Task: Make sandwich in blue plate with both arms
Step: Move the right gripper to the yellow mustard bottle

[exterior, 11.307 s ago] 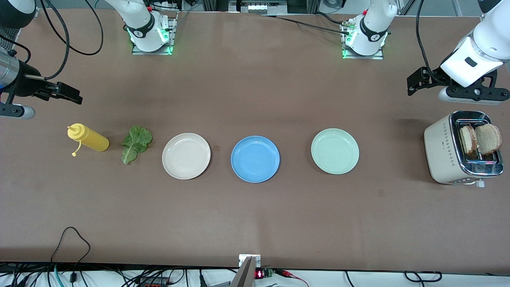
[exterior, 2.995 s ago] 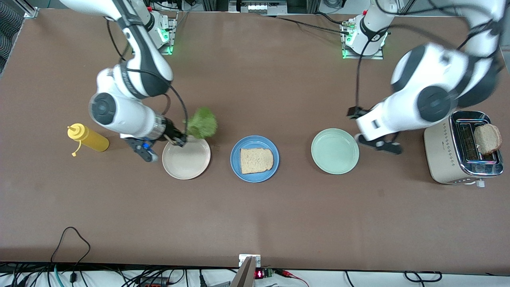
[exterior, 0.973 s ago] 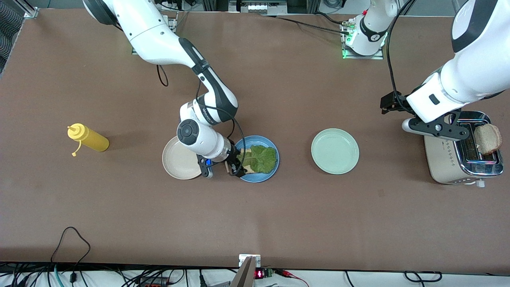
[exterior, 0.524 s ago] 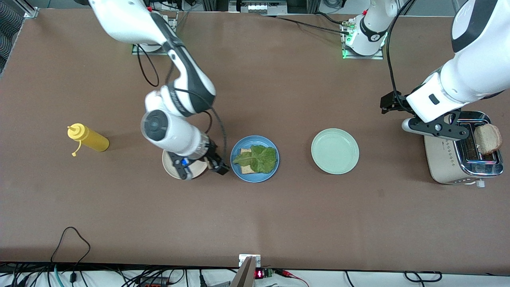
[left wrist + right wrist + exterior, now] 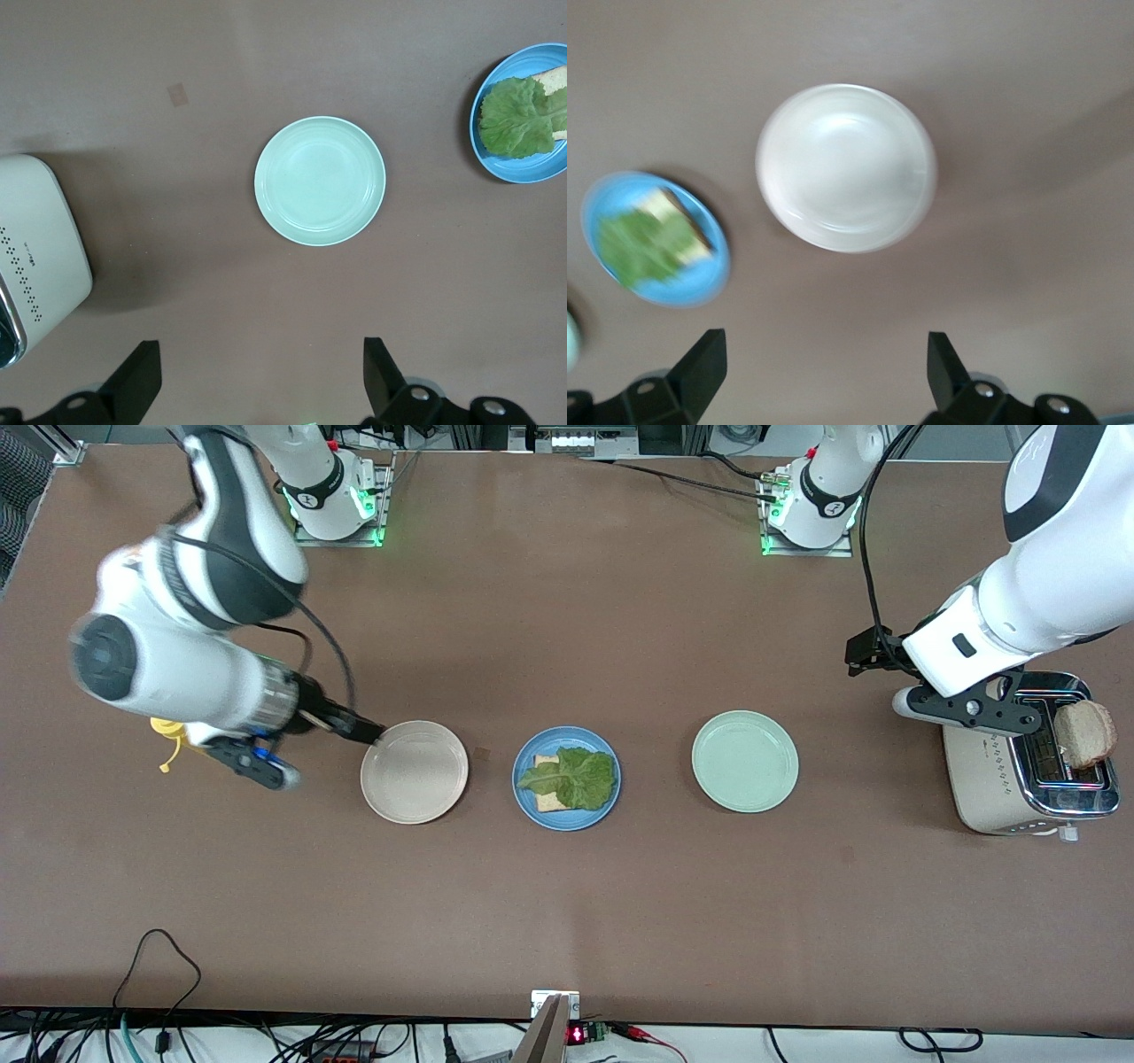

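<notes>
The blue plate [image 5: 586, 819] lies mid-table, holding one bread slice [image 5: 543, 803] with a green lettuce leaf [image 5: 571, 778] on top. A second bread slice [image 5: 1083, 732] stands in the toaster [image 5: 997, 779] at the left arm's end. My left gripper [image 5: 970, 710] hangs open and empty over the table's surface between the toaster and the mint-green plate [image 5: 744, 761]. In the left wrist view, this gripper [image 5: 260, 354] faces the mint-green plate [image 5: 320, 181]. My right gripper [image 5: 252, 763] is open and empty, over the table beside the cream plate [image 5: 414, 771]; its wrist view shows the gripper [image 5: 824, 341] empty.
A yellow squeeze bottle [image 5: 162, 729] lies at the right arm's end, mostly hidden by that arm. The right wrist view shows the cream plate [image 5: 846, 168] and the blue plate [image 5: 700, 279] with lettuce [image 5: 642, 243]. The left wrist view shows the toaster [image 5: 35, 248] and blue plate [image 5: 523, 173].
My right arm has drawn back from the blue plate toward its own end of the table, leaving the lettuce on the bread. The left arm has moved a little.
</notes>
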Robot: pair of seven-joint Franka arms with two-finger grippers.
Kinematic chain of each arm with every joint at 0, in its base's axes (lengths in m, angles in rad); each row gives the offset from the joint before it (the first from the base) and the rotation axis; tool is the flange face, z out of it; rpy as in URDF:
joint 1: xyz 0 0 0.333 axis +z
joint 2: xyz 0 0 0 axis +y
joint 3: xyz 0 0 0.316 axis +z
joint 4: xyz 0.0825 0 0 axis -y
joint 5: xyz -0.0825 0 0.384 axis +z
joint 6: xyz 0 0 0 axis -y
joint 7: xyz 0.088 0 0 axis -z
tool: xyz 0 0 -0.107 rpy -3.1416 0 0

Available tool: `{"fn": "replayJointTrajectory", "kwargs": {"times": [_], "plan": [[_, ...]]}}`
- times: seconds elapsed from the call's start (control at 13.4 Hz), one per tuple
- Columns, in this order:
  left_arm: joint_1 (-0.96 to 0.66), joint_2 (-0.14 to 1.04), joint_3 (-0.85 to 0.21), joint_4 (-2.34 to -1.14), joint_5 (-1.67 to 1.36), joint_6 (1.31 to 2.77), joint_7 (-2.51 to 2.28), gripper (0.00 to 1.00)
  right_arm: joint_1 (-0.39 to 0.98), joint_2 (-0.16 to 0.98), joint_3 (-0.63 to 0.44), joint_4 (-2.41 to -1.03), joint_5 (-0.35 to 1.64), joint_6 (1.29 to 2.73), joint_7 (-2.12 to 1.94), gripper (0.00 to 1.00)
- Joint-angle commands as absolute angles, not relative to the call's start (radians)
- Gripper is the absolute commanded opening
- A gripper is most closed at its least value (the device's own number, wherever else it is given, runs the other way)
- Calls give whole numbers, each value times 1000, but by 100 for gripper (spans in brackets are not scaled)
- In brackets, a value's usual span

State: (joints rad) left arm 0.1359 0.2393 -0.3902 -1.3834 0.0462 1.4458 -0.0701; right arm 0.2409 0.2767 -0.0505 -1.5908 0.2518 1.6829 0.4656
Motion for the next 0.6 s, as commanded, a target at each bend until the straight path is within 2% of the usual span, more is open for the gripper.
{"fn": "replayJointTrajectory", "kwargs": {"times": [0.0, 0.22, 0.52], "plan": [[140, 230, -396, -1374, 63, 1425, -74, 100, 96, 100, -32, -1770, 223, 1638, 135, 100], [140, 230, -394, -1376, 63, 1419, -74, 100, -33, 19, -32, -1868, 160, 1640, -162, 100], [143, 230, -394, -1376, 63, 1417, -72, 100, -199, 18, -32, -1890, 153, 1646, -524, 100]]}}
